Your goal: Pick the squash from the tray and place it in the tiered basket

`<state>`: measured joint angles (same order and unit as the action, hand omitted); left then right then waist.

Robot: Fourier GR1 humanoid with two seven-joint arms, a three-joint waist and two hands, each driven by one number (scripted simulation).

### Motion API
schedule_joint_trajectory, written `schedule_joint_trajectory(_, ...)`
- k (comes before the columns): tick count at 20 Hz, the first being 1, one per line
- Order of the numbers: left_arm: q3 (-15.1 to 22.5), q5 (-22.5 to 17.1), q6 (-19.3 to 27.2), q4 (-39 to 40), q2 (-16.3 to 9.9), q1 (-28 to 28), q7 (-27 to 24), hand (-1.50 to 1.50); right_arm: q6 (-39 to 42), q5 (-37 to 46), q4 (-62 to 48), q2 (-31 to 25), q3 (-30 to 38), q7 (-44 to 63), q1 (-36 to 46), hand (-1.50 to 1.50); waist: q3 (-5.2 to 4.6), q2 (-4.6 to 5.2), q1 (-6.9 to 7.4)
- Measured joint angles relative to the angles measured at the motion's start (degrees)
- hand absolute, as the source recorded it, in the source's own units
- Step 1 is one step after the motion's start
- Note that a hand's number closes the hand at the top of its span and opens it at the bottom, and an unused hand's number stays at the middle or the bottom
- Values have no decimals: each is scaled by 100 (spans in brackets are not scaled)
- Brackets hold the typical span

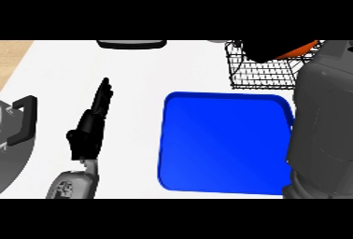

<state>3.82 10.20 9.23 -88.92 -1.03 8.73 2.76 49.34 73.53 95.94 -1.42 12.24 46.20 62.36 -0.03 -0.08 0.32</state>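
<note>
One grey forearm (318,121) blocks the blue tray's (221,140) right side, right hand (265,51) holding orange squash (302,48) over the wire basket (258,72); left hand (93,121) straight-fingered.

One blue tray (224,140), one wire basket (262,70), one orange squash (303,48), two grey forearms.

Grey forearms, slim black left hand (93,119), pale grey wrist housing, bulky dark-grey right forearm

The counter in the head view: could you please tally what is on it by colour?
Blue: 1, the tray
Black: 1, the wire basket
Orange: 1, the squash at the basket, under the right arm
Grey: 2, the pan at the left edge and the black-rimmed item at the top edge
Total: at least 5
</note>
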Motion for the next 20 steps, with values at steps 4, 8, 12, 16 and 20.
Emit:
schedule_joint_trajectory(4, -54, -23, -10, 167, 1, 32, -144, 0, -358, -107, -563, -52, 201, 83, 261, 150, 0, 11, 9)
schedule_joint_trajectory(8, -13, -45, -29, 66, 16, -82, -193, 0, -983, -106, -1329, -385, 319, -131, 405, 150, 0, 22, 40)
schedule_joint_trajectory(12, -25, -32, -5, 81, 11, 8, -148, 0, -1501, -46, -2157, -879, 349, -486, 525, 150, 1, 31, 45)
schedule_joint_trajectory(16, 14, 10, 0, 83, 19, 23, -133, 0, -2078, 7, -3017, -1290, 356, -887, 625, 150, 1, 37, 62)
schedule_joint_trajectory(20, -5, -18, -30, 38, -5, 65, -23, 0, -2475, 68, -3698, -1673, 325, -1268, 652, 150, 1, 36, 59)
